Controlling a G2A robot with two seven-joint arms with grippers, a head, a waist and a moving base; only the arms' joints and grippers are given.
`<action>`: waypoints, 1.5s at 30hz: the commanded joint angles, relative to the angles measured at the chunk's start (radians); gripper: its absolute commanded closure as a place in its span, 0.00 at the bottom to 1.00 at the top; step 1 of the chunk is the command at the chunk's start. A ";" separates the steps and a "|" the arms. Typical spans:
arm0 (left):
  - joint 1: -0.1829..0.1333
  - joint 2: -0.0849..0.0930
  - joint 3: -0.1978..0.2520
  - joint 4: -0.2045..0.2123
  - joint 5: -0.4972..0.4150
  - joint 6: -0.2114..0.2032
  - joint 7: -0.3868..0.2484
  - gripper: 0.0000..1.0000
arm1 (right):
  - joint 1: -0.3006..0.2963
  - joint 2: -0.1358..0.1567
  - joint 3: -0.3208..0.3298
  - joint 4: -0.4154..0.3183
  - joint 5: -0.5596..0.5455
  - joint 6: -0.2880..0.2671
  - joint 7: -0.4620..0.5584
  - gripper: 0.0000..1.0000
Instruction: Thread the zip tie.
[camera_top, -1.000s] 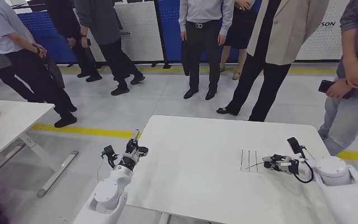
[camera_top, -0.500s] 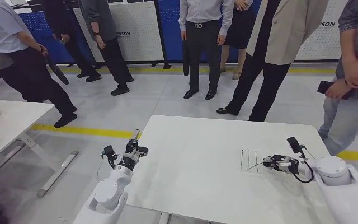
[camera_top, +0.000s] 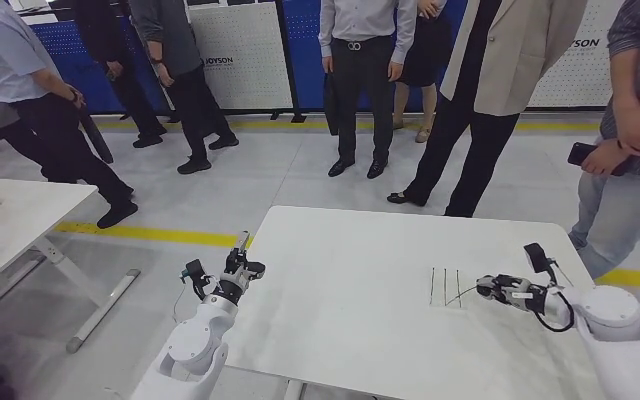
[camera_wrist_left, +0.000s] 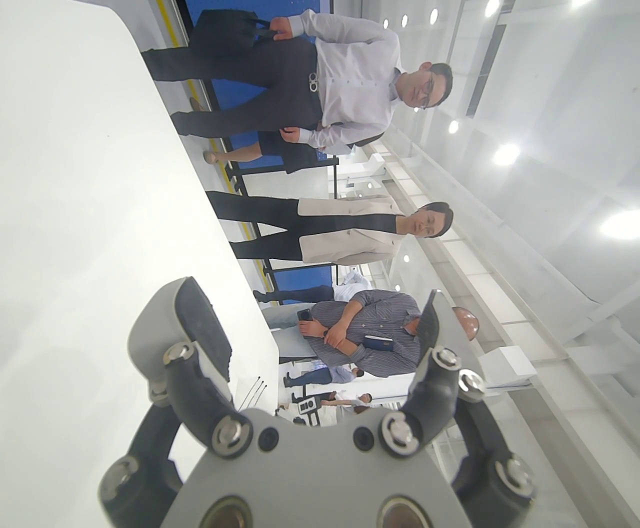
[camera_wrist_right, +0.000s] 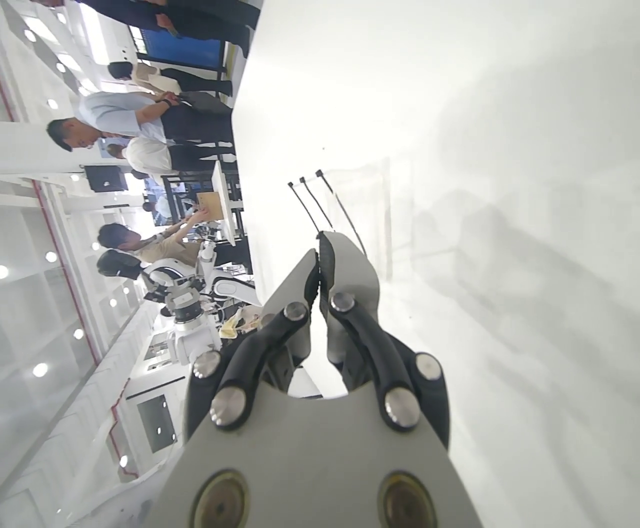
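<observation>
The right gripper (camera_top: 484, 289), at the counter's (camera_top: 350, 300) right side, has its jaws pinched on a thin black zip tie (camera_top: 462, 294) beside three spare ties (camera_top: 445, 285) lying parallel. The left gripper's (camera_wrist_left: 315, 310) jaws gape, empty.

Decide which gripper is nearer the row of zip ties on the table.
Right. The right gripper sits just beside the zip ties, apparently pinching one; the left gripper hangs open at the opposite edge of the table.

Right tool (camera_wrist_right: 320, 247), centre frame, fingers pressed together on a zip tie (camera_wrist_right: 311, 207); three more zip ties (camera_wrist_right: 345, 212) lie alongside on the white table (camera_wrist_right: 450, 100).
</observation>
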 joint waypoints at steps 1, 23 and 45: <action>0.000 0.000 0.000 0.000 0.000 0.000 0.000 0.00 | -0.034 0.008 0.041 -0.035 0.054 -0.030 0.016 1.00; 0.000 0.000 0.000 0.000 0.000 0.000 0.000 0.00 | -0.183 0.000 0.086 -0.261 0.354 -0.094 -0.065 1.00; -0.004 -0.001 0.001 0.001 -0.012 0.000 -0.011 0.00 | -0.224 -0.043 -0.062 -0.374 0.381 -0.084 -0.319 1.00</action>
